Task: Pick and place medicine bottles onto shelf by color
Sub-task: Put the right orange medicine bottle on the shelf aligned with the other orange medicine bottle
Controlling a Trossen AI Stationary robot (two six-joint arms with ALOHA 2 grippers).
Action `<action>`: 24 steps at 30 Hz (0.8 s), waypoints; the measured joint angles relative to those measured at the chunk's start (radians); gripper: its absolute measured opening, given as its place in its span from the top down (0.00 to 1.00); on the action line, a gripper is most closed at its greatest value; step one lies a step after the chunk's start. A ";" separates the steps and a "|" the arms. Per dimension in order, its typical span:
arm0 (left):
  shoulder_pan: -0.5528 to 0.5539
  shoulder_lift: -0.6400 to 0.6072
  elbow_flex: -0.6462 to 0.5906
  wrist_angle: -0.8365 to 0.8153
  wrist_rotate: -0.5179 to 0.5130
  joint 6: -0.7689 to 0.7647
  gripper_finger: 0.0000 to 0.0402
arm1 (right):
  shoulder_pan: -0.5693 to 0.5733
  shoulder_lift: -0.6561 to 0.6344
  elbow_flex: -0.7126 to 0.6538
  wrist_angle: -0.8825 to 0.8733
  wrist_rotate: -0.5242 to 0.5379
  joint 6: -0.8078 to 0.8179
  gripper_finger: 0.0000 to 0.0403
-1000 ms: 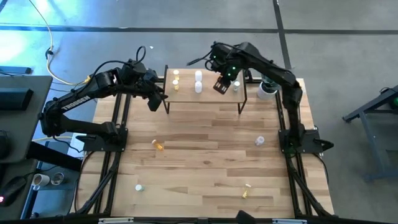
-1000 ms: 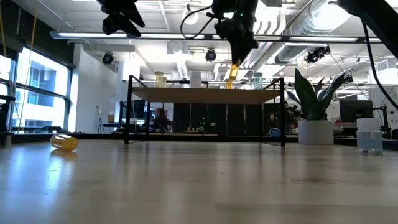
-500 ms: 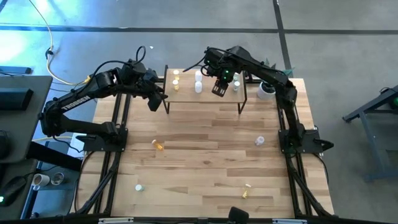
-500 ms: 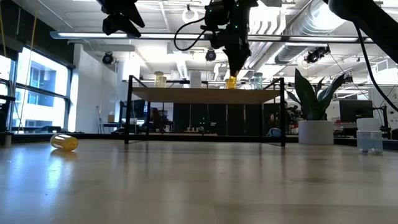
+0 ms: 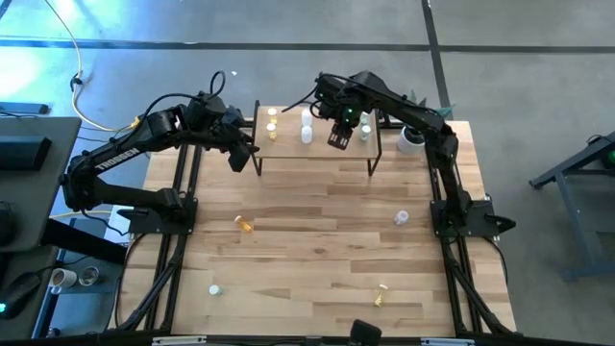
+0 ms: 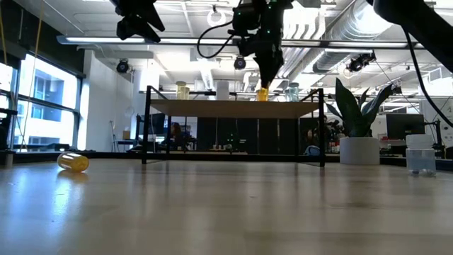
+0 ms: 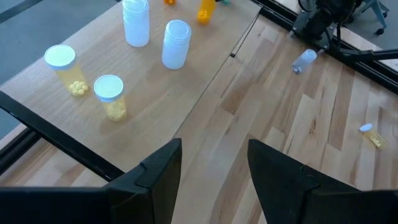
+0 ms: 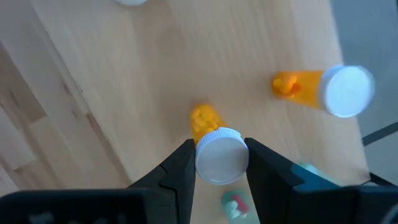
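Observation:
The shelf (image 5: 288, 149) stands at the table's far edge. On it stand two yellow bottles (image 7: 111, 96), two white bottles (image 7: 176, 43) and an orange bottle (image 8: 323, 87). My right gripper (image 8: 217, 149) points down over the shelf's right half, shut on another orange bottle (image 6: 262, 92) with a white cap. That bottle's base appears to rest on the board. My left gripper (image 7: 214, 168) hangs open above the shelf's left end (image 5: 258, 144), with nothing between its fingers. Loose bottles lie on the table (image 5: 245, 224), (image 5: 401, 218), (image 5: 381, 293), (image 5: 215, 288). My right gripper pinches the orange bottle at its white cap (image 8: 217, 163), one finger (image 8: 180, 168) on each side. The fingers come from above, pointing down. The bottle stands nearly upright below them, its orange bottom end (image 8: 204, 118) at the shelf board (image 8: 124, 74).
A potted plant (image 5: 411, 139) stands just right of the shelf, and a clear container (image 6: 422, 159) stands at the right in the low view. A yellow bottle (image 6: 73, 161) lies on its side on the table's left half. The middle of the table is bare wood.
My right gripper has come down with the orange bottle, rolling a little at the wrist. The bottle, first hanging tilted above the shelf, now stands at the board. For the last half second the gripper has kept still.

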 joint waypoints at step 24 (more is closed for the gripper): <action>0.000 0.000 0.000 0.000 0.000 0.000 0.57 | 0.012 0.006 -0.001 0.002 -0.003 -0.005 0.72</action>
